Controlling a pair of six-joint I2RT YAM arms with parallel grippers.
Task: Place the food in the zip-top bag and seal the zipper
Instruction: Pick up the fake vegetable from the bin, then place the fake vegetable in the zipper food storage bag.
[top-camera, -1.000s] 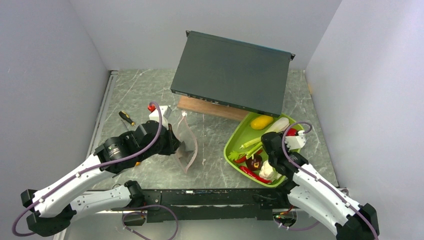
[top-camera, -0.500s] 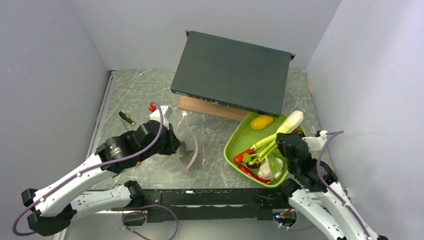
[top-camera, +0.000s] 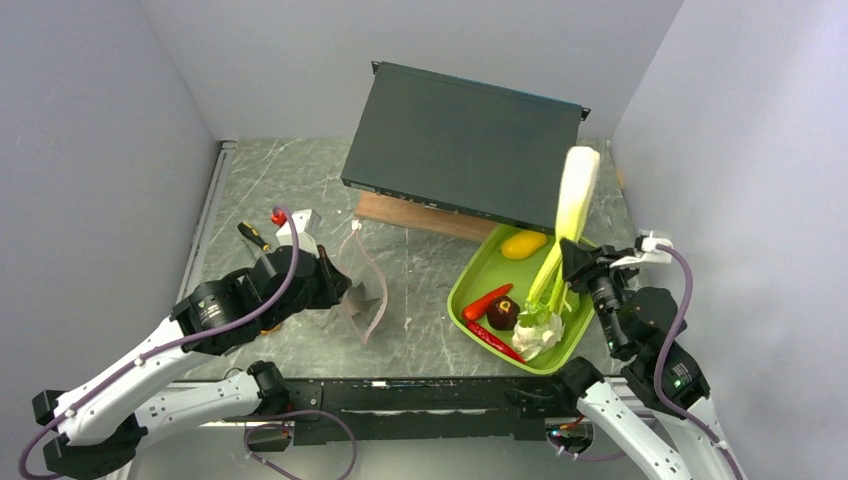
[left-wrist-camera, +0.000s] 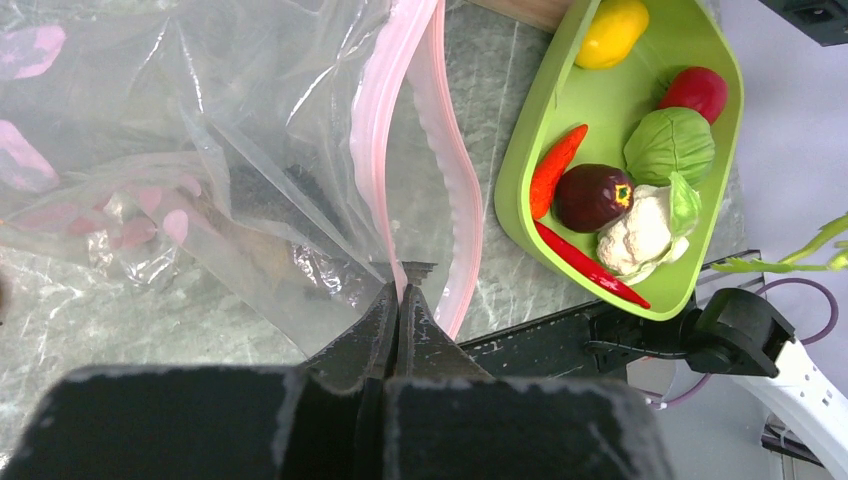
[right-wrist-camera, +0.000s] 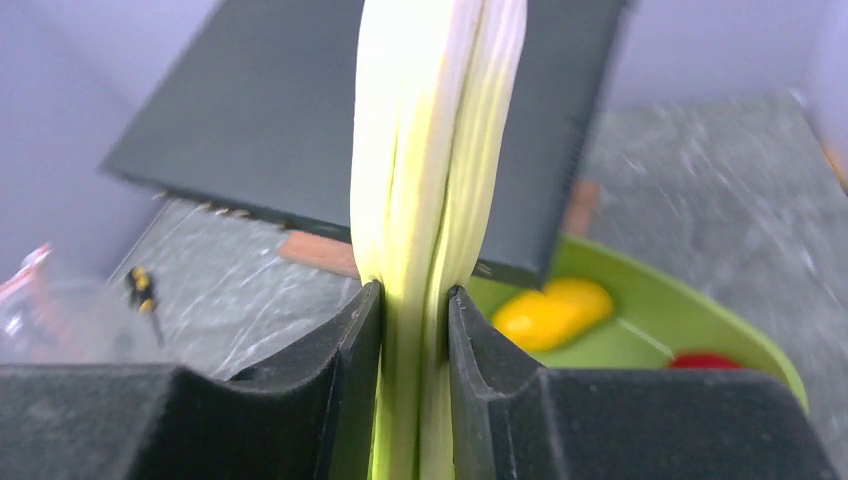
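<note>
The right gripper (right-wrist-camera: 415, 345), its jaws pressed onto a long bunch of cream-and-green toy stalks (top-camera: 577, 190), holds the bunch upright above the lime-green plastic tray (top-camera: 468, 283). That is well apart from the clear, pink-dotted zip-top bag (top-camera: 362, 292) across the grey marbled desk (top-camera: 270, 180). The left gripper (left-wrist-camera: 398, 300) is closed on that bag's rim at the pale pink zipper strip (left-wrist-camera: 445, 180), and the mouth gapes only as a narrow slit. The danger lies there: the bunch is long and looks top-heavy, so it may pivot in the grip during the crossing. Its end may also snag the floppy rim, folding the mouth shut or tugging the film out of its single pinch. The leafy tips hang well above the white toy cauliflower (top-camera: 540, 335) and won't drag it along.
</note>
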